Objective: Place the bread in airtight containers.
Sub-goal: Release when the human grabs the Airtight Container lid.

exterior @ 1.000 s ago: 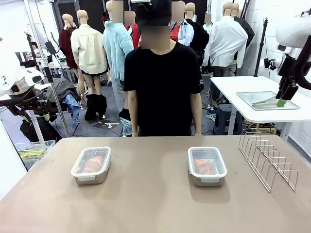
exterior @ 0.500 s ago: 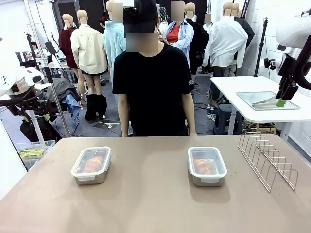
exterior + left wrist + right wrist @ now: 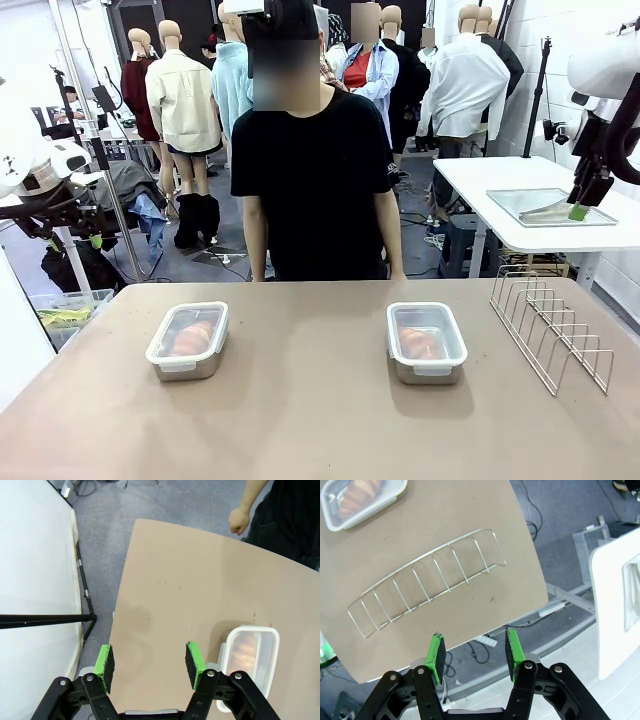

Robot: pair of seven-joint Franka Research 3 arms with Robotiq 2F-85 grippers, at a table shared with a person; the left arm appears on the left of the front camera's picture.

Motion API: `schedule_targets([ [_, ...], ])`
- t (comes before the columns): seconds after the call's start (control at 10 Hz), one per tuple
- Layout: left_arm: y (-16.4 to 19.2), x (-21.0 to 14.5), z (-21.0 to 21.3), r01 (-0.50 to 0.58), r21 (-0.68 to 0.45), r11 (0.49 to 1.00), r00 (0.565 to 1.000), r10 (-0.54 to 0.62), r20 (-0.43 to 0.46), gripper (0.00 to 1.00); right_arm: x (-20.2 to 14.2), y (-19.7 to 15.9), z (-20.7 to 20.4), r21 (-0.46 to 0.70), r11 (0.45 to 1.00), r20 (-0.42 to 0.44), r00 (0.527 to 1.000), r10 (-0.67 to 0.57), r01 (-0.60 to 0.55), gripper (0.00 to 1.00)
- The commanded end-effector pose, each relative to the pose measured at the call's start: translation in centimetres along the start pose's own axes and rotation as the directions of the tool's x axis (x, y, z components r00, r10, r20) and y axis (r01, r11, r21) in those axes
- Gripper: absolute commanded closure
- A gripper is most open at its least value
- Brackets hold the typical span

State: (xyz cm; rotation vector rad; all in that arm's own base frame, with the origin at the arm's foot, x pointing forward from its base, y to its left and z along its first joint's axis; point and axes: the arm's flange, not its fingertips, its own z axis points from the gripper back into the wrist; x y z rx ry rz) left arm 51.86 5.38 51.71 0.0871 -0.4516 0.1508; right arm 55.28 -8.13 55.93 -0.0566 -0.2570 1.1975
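Two lidded airtight containers [image 3: 189, 340] [image 3: 426, 342] sit on the table [image 3: 320, 420], left of the wire rack [image 3: 550, 327], each apparently holding bread [image 3: 418, 342]. Left gripper [image 3: 149, 662] and right gripper [image 3: 474, 652] hover with jaws apart, holding nothing.

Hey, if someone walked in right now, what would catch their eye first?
Two lidded steel containers, one left of the table's middle and one right, each showing golden bread through its clear lid. A person in black stands at the far edge. A wire rack sits at the right edge.
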Motion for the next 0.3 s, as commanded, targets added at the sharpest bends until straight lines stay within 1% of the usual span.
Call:
schedule_targets([
  [0.0, 0.04, 0.04, 0.18, -0.001, 0.001, 1.000, 1.000, 0.001, 0.004, 0.25, 0.38, -0.27, 0.01, 0.007, 1.000, 0.001, 1.000, -0.019, 0.019, 0.39],
  [0.2, 0.04, 0.04, 0.18, -0.001, 0.001, 1.000, 1.000, 0.001, 0.004, 0.25, 0.38, -0.27, 0.01, 0.007, 1.000, 0.001, 1.000, -0.019, 0.019, 0.39],
])
